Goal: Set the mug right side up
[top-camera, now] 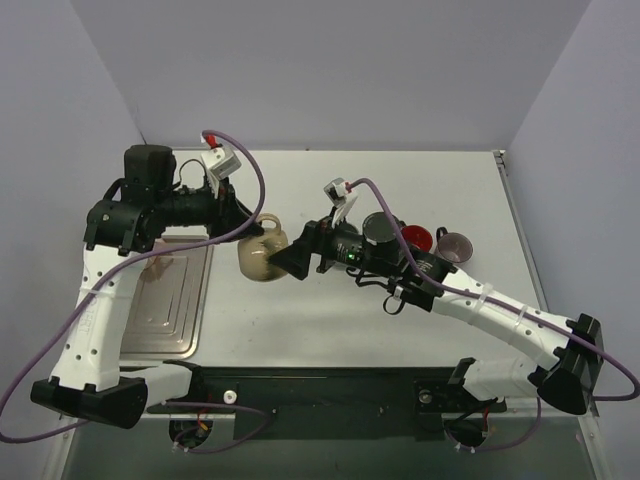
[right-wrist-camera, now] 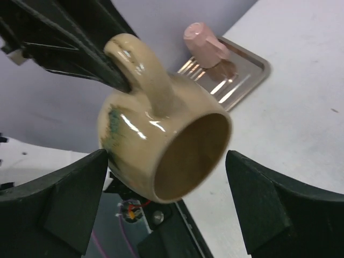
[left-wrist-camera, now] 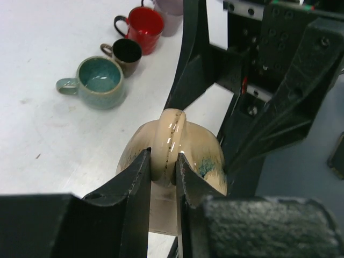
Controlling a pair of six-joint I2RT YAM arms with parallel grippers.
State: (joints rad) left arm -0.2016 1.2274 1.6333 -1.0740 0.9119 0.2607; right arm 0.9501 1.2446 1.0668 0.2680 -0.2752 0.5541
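Observation:
The beige glazed mug point(top-camera: 262, 256) hangs in the air above the table's middle, tipped on its side. My left gripper point(top-camera: 254, 229) is shut on its handle point(left-wrist-camera: 169, 141), one finger on each side of the loop. In the right wrist view the mug point(right-wrist-camera: 141, 141) shows its open mouth toward the camera, handle up. My right gripper point(top-camera: 291, 262) is open, with its fingers point(right-wrist-camera: 75, 188) spread wide on either side of the mug's body and not touching it.
A metal tray point(top-camera: 172, 300) lies at the left with a pink object point(right-wrist-camera: 206, 45) on it. A teal mug point(left-wrist-camera: 100, 80), a dark brown mug point(left-wrist-camera: 127, 52), a red mug point(left-wrist-camera: 143, 26) and a lilac mug point(top-camera: 455, 245) stand upright at the right.

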